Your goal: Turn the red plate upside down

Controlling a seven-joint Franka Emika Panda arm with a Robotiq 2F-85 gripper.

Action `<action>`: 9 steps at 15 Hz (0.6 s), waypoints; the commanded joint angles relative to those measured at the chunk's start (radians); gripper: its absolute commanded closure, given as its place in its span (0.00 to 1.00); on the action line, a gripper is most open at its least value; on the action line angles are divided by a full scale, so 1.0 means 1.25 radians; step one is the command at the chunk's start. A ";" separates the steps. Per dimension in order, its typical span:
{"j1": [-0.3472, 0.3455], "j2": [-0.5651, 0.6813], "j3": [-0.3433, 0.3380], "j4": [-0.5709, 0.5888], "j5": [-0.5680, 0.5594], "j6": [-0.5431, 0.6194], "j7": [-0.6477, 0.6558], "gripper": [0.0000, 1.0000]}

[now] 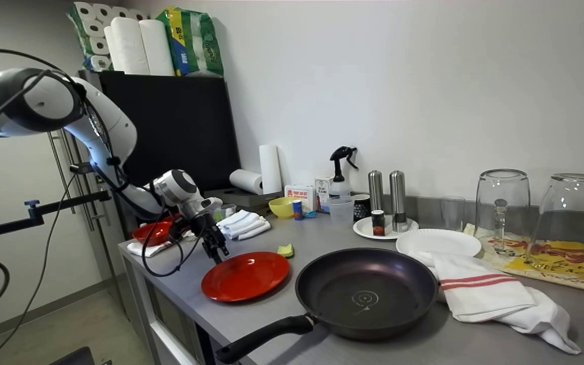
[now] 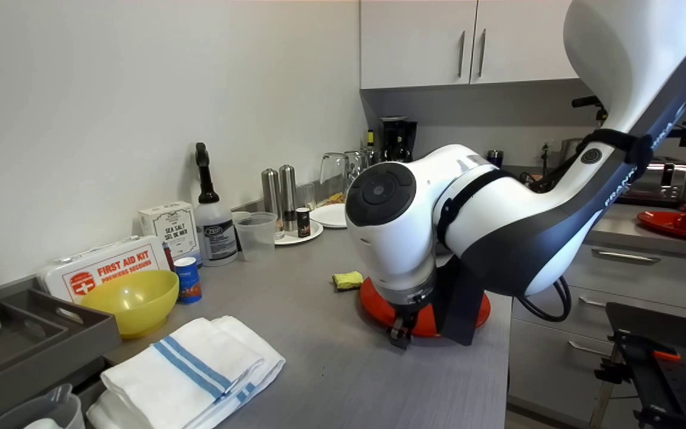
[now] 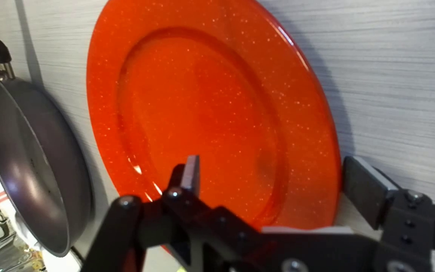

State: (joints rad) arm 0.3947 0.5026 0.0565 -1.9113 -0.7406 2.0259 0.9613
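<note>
The red plate (image 3: 198,98), round and glossy with a low rim, lies face up on the grey counter. It shows whole in an exterior view (image 1: 245,276); the arm hides much of the red plate (image 2: 379,304) from the opposite side. My gripper (image 3: 278,175) stands open at the plate's edge. One of its fingers (image 3: 192,175) is over the plate's inside, while the other finger's pad (image 3: 366,190) sits just outside the rim, close against it. Whether that pad touches the rim I cannot tell. Nothing is gripped between them.
A black frying pan (image 1: 368,294) sits close beside the plate, its handle (image 1: 266,337) toward the counter's front edge. A yellow sponge (image 2: 348,280) lies just behind the plate. Folded white towels (image 2: 182,375) and a yellow bowl (image 2: 134,301) are farther along the counter.
</note>
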 commanded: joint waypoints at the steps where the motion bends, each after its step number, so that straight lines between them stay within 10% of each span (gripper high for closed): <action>1: -0.006 -0.011 0.009 -0.005 -0.012 -0.015 -0.008 0.19; 9: -0.007 -0.011 0.011 -0.005 -0.008 -0.015 -0.009 0.88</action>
State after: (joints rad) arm 0.3947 0.5026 0.0584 -1.9113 -0.7406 2.0259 0.9603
